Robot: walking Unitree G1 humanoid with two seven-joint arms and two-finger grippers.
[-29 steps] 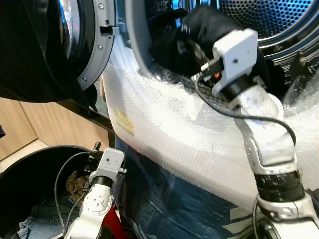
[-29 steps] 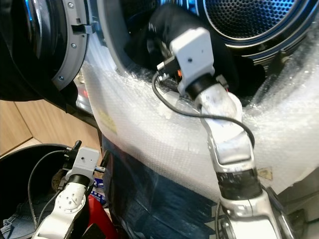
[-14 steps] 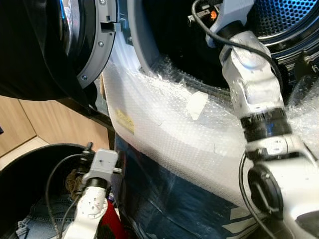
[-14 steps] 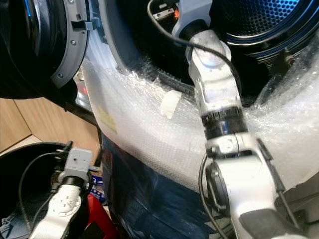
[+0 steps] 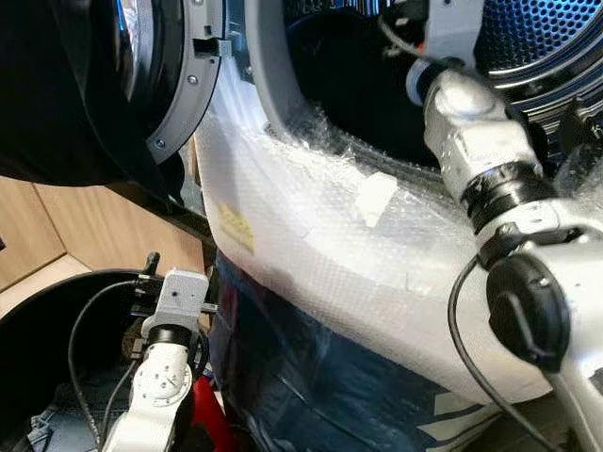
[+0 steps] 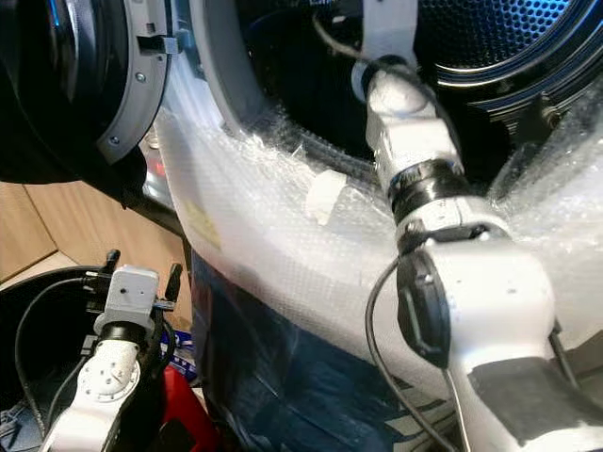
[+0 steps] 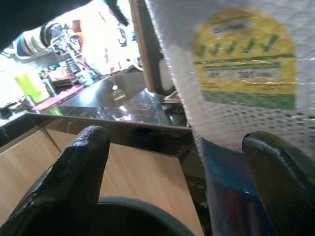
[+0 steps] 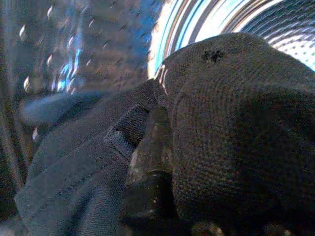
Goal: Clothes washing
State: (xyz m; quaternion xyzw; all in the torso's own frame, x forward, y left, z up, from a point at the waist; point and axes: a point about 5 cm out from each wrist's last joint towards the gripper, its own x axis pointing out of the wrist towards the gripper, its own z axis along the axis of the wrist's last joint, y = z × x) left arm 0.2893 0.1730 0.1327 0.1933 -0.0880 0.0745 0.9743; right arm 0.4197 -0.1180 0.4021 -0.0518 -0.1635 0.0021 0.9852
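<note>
The washing machine's perforated drum (image 5: 542, 38) stands open, with the round door (image 5: 141, 85) swung to the left. My right arm (image 5: 471, 132) reaches up through the opening into the drum. In the right wrist view my right gripper (image 8: 157, 152) is shut on a dark knit garment (image 8: 236, 128) that covers most of its fingers, with the shiny drum wall behind. My left gripper (image 7: 172, 177) hangs low over the black laundry basket (image 5: 38, 320), open with nothing between its fingers (image 7: 74, 167). Blue jeans (image 5: 38, 428) lie in the basket.
Bubble wrap (image 5: 311, 235) covers the machine's front, with a yellow sticker (image 5: 236, 229) and a strip of tape (image 5: 375, 196) on it. Blue plastic wraps the lower panel (image 5: 311, 377). Wooden cabinet fronts (image 5: 57, 235) stand at the left behind the basket.
My right arm has carried the black garment from the door rim deeper into the drum. My left arm has shifted slightly to the left over the basket.
</note>
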